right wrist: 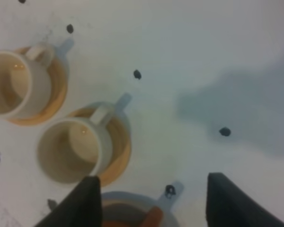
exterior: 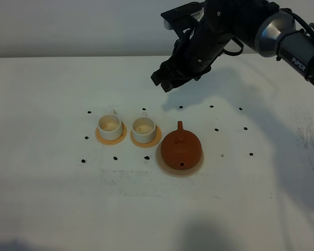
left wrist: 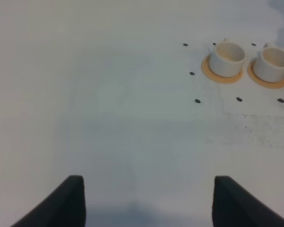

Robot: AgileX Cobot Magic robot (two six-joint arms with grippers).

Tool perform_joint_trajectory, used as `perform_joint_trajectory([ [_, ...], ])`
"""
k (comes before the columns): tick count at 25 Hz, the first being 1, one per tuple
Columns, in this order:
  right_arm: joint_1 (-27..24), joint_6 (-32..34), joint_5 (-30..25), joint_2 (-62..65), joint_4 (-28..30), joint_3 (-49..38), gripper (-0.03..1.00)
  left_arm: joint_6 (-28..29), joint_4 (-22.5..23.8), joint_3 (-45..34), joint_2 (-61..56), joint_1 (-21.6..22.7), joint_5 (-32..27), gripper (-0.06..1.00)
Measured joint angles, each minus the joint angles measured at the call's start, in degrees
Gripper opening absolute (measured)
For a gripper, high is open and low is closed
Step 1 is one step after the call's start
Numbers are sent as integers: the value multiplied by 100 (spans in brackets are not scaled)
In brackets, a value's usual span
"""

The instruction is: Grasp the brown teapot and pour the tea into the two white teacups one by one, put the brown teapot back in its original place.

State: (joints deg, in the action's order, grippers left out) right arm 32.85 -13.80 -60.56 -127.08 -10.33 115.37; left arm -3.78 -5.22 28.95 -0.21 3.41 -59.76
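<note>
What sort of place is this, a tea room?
More likely a robot test bench: a white table dotted with black marks, a robot arm overhead, and only a brown teapot and two white teacups set out.

Right pincer point(exterior: 164, 82) aloft, jaws wide.

A matte white table point(exterior: 52, 183) runs back to a plain pale grey wall point(exterior: 68, 26) behind the right gripper point(exterior: 164, 82). Small black dots point(exterior: 89, 112) mark the tabletop below that gripper, and soft, even light leaves a faint grey shadow point(exterior: 191, 99) just beneath it.
</note>
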Motion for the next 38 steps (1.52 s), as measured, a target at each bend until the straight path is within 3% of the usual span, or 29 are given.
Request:
perform_joint_trajectory([
  [7,-73,330,236,111,388,0,47,0,0,0,0,0,0,59],
  [15,-252,554,708,603,440,-82,47,-5,0,0,0,0,0,59],
  [25,-334,536,2219,1711,398,-2118,47,-5,0,0,0,0,0,59],
  [31,-317,565,2283,1563,415,-2500,47,-5,0,0,0,0,0,59],
  [38,86,620,2410,1250,511,-2500,47,-5,0,0,0,0,0,59],
])
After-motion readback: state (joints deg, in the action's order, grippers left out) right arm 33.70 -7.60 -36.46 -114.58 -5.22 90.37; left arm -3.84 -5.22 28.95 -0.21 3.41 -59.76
